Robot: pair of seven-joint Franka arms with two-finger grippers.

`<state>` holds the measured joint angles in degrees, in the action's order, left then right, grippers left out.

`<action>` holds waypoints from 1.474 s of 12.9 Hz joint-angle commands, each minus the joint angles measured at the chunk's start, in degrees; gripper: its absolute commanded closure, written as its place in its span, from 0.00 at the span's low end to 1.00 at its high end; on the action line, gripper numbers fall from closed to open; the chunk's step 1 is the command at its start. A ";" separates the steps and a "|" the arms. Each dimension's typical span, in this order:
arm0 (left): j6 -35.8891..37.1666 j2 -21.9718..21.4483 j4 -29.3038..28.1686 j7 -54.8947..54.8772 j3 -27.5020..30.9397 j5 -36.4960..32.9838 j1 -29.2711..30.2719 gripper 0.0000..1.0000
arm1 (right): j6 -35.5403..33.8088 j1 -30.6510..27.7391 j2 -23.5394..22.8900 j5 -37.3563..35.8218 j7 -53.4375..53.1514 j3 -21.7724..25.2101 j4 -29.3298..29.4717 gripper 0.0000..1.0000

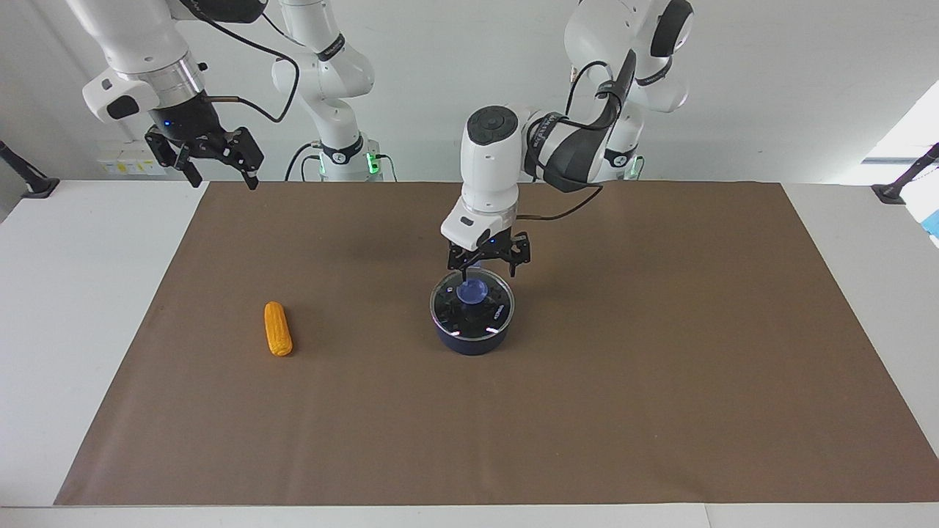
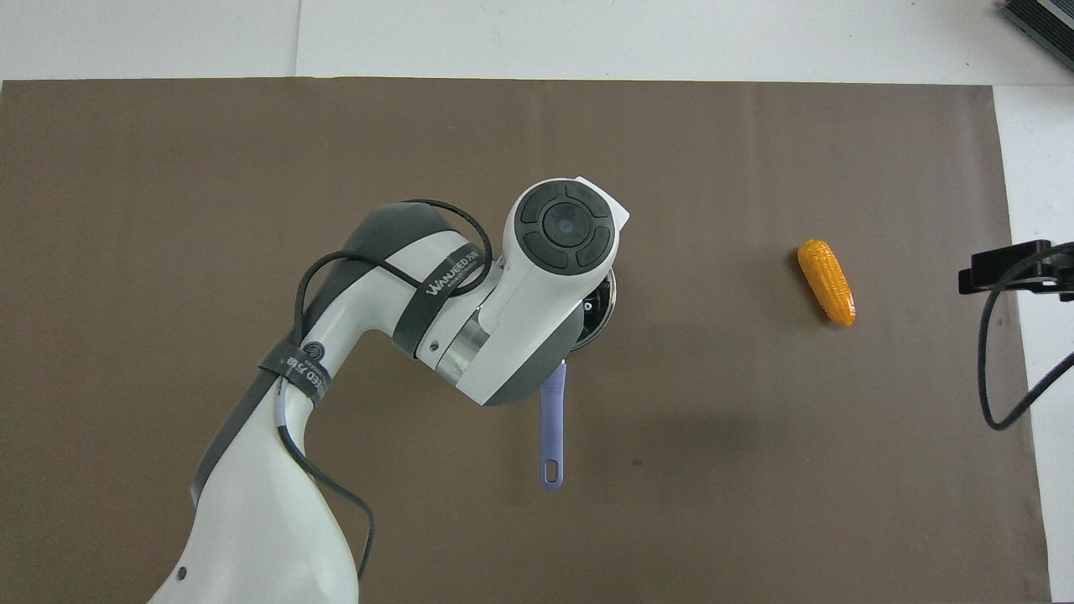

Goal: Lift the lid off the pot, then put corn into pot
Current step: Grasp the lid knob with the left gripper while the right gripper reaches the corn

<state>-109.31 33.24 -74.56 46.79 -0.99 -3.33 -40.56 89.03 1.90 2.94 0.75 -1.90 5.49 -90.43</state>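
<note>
sitting on the navy pot (image 1: 471, 339), the clear, blue-knobbed lid (image 1: 472, 306) lies under the open, empty left claw (image 1: 488, 269).

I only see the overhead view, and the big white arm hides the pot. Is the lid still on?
Observer: Yes. In the facing view the lid sits flat on the pot.
Child: Is the arm grabbing it?
Observer: Not clearly. The left gripper is right above the blue knob, jaws open. I cannot tell if it touches.
Child: What's the other arm doing?
Observer: The right gripper waits up high, jaws open, over the table edge at the right arm's end.
</note>
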 commanded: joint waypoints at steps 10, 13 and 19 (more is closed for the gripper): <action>0.06 1.13 1.79 1.28 0.82 0.52 -0.92 0.05 | 13.96 -0.66 -1.26 -0.13 4.89 -0.83 -11.95 0.00; 0.06 1.04 1.79 1.28 0.82 0.61 -0.92 0.34 | 22.74 -0.84 -8.88 -0.13 7.16 -0.83 -12.40 0.00; -0.65 0.51 0.82 1.37 0.90 -0.10 -1.10 1.00 | 39.44 -1.37 -21.12 -0.05 18.58 -0.83 -15.72 0.00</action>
<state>-109.35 34.00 -73.25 47.38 -0.95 -3.13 -40.72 125.05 1.31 -17.12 0.75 12.33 5.11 -104.20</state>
